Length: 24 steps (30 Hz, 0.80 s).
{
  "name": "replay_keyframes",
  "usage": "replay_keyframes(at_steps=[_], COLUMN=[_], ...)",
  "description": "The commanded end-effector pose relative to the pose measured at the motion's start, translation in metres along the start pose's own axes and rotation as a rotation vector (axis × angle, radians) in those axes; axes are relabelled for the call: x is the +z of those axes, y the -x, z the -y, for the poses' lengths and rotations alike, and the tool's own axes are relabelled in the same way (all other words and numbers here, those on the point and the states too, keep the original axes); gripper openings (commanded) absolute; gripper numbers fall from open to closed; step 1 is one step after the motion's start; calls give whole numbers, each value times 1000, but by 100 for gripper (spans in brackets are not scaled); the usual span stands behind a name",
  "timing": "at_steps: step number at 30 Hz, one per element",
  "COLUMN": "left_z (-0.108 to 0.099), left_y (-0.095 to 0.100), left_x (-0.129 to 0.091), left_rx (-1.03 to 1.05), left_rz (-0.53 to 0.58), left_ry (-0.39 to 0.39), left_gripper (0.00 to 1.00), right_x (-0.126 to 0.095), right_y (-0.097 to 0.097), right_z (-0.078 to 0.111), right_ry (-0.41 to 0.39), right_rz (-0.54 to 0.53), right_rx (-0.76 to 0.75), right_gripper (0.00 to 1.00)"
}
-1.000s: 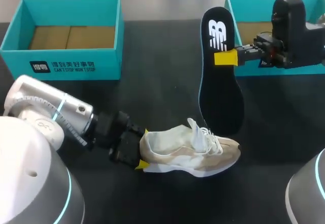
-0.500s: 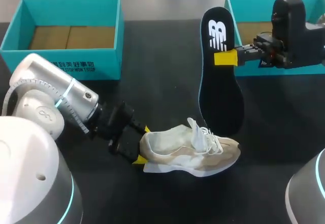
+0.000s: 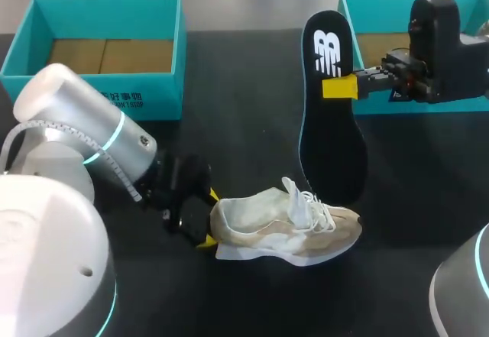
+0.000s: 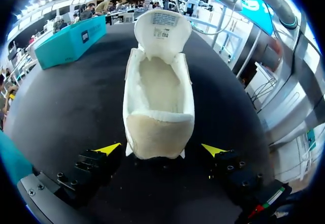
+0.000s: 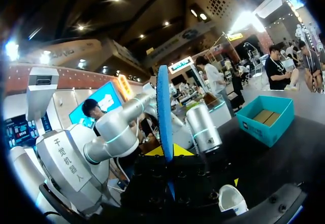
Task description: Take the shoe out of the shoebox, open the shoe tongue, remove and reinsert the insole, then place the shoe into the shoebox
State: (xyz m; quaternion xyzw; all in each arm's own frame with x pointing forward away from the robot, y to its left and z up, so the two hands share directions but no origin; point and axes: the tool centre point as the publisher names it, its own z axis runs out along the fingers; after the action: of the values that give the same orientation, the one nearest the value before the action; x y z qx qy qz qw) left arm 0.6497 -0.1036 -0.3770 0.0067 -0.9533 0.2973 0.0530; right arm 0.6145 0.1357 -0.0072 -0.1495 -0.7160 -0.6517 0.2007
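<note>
A beige sneaker (image 3: 290,226) lies on the black table, its tongue (image 4: 162,28) pulled up and its inside bare. My left gripper (image 3: 208,218) stands open at the heel (image 4: 160,132), one yellow tip on each side of it, without pinching it. The black insole (image 3: 330,115) with a white logo hangs upright above the toe end of the shoe. My right gripper (image 3: 340,86) is shut on its upper edge. In the right wrist view the insole (image 5: 164,107) shows edge-on between the yellow tips of that gripper (image 5: 170,150), with the shoe (image 5: 231,198) below.
One open teal shoebox (image 3: 99,96) stands at the back left. A second teal shoebox (image 3: 367,4) sits at the back right, behind my right gripper. The right box also shows beyond the shoe in the left wrist view.
My left arm's big silver link has swung up and toward the shoe, and its gripper has tilted slightly at the heel. The right arm, insole and shoe have stayed put.
</note>
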Motion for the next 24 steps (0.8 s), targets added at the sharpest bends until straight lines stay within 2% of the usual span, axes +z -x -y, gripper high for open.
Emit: replay_keyframes(at_steps=[1, 10, 15, 24], left_z=[3, 6, 10, 12], left_y=[-5, -5, -8, -9], left_x=[-7, -13, -11, -9], left_rx=[-2, 18, 21, 47], left_rz=[9, 16, -18, -16], left_ry=[206, 328, 371, 477], left_gripper=[100, 100, 100, 100], right_x=[2, 2, 2, 2], right_y=[1, 1, 1, 1], right_z=[0, 0, 0, 0], right_ry=[-2, -2, -2, -2], right_rz=[0, 0, 0, 0], right_rx=[2, 2, 2, 2], right_gripper=[0, 0, 0, 0])
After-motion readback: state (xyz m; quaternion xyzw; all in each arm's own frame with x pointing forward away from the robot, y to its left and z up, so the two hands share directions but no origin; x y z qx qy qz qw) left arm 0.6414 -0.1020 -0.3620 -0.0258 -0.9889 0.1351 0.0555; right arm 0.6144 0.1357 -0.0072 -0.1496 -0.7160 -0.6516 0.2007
